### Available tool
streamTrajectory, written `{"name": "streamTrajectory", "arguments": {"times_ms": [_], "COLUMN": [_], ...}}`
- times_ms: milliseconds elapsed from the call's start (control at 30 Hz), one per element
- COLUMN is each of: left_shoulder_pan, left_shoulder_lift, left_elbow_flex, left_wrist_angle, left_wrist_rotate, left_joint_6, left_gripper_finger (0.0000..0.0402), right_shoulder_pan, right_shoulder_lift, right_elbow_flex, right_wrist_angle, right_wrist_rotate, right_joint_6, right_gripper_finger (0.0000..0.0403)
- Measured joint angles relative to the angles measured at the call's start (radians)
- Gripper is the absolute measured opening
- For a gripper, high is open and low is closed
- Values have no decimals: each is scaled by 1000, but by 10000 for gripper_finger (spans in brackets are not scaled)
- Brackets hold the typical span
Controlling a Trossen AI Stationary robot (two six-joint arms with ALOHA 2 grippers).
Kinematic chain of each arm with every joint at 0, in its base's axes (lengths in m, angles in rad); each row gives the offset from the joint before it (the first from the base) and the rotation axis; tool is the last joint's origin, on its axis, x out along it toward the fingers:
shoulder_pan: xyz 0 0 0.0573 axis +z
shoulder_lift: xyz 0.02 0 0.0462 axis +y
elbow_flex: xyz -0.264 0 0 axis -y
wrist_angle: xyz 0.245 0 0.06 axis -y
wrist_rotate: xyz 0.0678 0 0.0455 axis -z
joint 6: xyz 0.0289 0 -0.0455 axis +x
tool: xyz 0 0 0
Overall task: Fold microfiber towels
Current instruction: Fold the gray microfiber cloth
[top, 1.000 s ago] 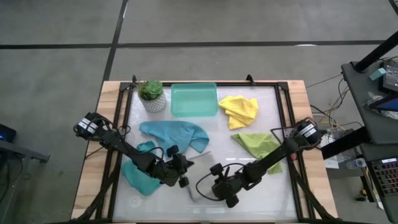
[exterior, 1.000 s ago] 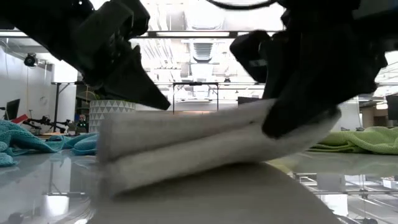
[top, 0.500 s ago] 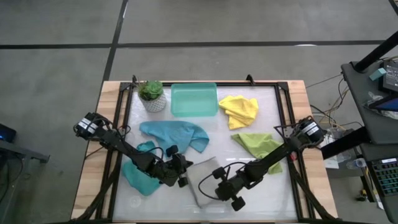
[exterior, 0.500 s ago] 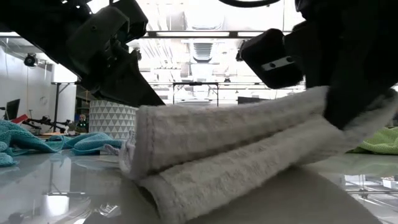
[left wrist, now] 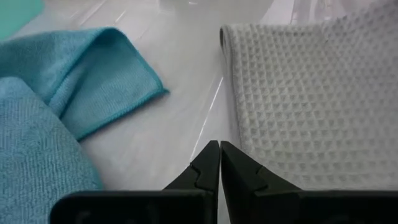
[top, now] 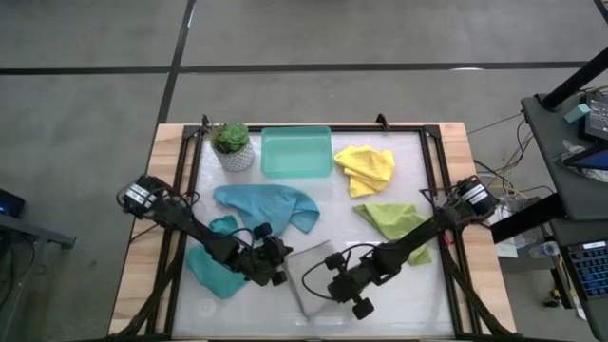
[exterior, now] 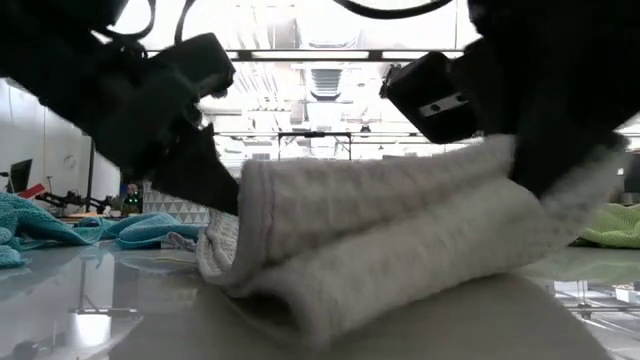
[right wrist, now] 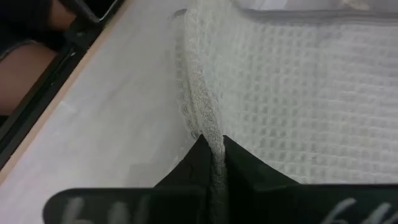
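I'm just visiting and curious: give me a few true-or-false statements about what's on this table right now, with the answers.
1. The right gripper pinches an edge of the grey towel. True.
2. The left gripper is wide open. False: it is shut, and holds nothing.
3. The yellow towel lies inside the tray. False: it lies beside the tray, which holds nothing.
4. A potted plant stands next to the tray. True.
5. The green towel is neatly folded. False: it lies crumpled.
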Motion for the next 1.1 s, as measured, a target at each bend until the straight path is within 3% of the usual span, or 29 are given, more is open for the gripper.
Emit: {"name": "streamTrajectory", "arguments": {"times_ms": [167, 433, 800, 1100], "left_shoulder_pan": [0, 0, 1, 1], "left_shoulder_lift": [17, 21, 21, 21], "left_elbow_flex": [0, 0, -1, 2], "left_wrist_angle": [15, 16, 16, 16], "left_wrist_rotate": [0, 42, 80, 82], "left_joint_6": [0, 21, 29, 27], "left_gripper_finger": [0, 0, 0, 0], "right_shoulder_pan": [-67, -193, -321, -332], "right_shoulder_lift": [-27, -31, -21, -19], "right_elbow_flex": [1, 1, 1, 1], "right_wrist_angle": [1, 2, 10, 14], "right_wrist_rotate": [-98, -147, -140, -127], "right_joint_6": [34, 34, -50, -61], "right_gripper_finger": [13, 13, 13, 13]}}
